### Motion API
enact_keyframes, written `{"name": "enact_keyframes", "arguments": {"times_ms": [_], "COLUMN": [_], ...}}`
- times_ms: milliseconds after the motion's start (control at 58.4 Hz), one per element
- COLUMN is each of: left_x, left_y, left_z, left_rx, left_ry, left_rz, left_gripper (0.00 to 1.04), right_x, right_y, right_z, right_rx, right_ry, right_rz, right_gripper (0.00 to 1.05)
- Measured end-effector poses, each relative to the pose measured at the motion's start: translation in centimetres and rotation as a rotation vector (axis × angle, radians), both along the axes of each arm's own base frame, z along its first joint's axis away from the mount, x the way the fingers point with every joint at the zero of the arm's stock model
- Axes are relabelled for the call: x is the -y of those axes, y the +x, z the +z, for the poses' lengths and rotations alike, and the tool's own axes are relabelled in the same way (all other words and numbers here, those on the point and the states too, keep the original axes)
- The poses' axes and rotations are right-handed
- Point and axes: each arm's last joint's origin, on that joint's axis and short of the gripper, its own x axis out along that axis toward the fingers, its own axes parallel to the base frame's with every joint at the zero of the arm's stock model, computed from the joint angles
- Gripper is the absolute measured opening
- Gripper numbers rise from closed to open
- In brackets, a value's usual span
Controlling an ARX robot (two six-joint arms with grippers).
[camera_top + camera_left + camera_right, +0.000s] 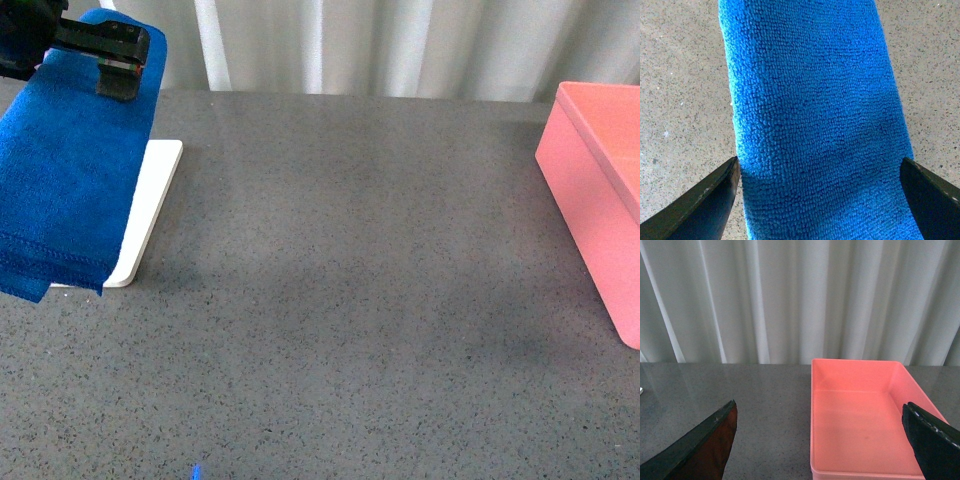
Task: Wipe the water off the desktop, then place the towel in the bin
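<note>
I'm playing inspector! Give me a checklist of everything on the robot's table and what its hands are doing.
Surface: dark speckled desktop; no clear puddle, only a faint darker patch in the middle.
Job's things: blue towel at the left gripper, over the white tray; pink bin at the right edge, empty inside.
Clutter: the white tray at the left; a tiny blue speck near the front edge.
Grippers: left gripper open, with the towel between its fingers; right gripper open, holding nothing, facing the bin.
Cables: nothing seen.
Surroundings: pale pleated curtain behind the table.
</note>
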Motion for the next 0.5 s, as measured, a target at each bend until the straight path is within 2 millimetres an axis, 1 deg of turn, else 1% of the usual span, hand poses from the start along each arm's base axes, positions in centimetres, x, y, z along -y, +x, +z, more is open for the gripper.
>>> {"name": "enact_keyframes", "arguments": {"times_ms": [103, 171, 291, 308, 325, 360, 377, 497], "left_x": [-0.02, -0.05, -0.09, -0.09, -0.10, -0.08, -0.09, -0.07], "left_y": [0.06, 0.04, -0.02, -0.02, -0.03, -0.05, -0.06, -0.27], "left_z": [-0.10, -0.16, -0.34, -0.35, -0.37, -0.41, -0.42, -0.64], "left_rx": [0.005, 0.008, 0.014, 0.014, 0.015, 0.014, 0.014, 0.003], "left_ry": [-0.001, -0.001, -0.019, -0.020, -0.025, -0.031, -0.031, -0.034], "left_rz": [0.004, 0.011, 0.016, 0.017, 0.021, 0.019, 0.019, 0.017], "left_gripper": [0.97, 0.88, 0.67, 0.67, 0.60, 0.51, 0.49, 0.19], "right_x": [0.00, 0.00, 0.00, 0.00, 0.00, 0.00, 0.00, 0.00], "right_y": [0.00, 0.00, 0.00, 0.00, 0.00, 0.00, 0.00, 0.00], "right_z": [0.00, 0.00, 0.00, 0.00, 0.00, 0.00, 0.00, 0.00], "right_rx": [0.000, 0.000, 0.000, 0.000, 0.000, 0.000, 0.000, 0.000], "right_ry": [0.000, 0.000, 0.000, 0.000, 0.000, 0.000, 0.000, 0.000], "right_rz": [0.000, 0.000, 0.000, 0.000, 0.000, 0.000, 0.000, 0.000], "right_gripper": [0.98, 0.98, 0.98, 0.98, 0.98, 0.98, 0.98, 0.98]}}
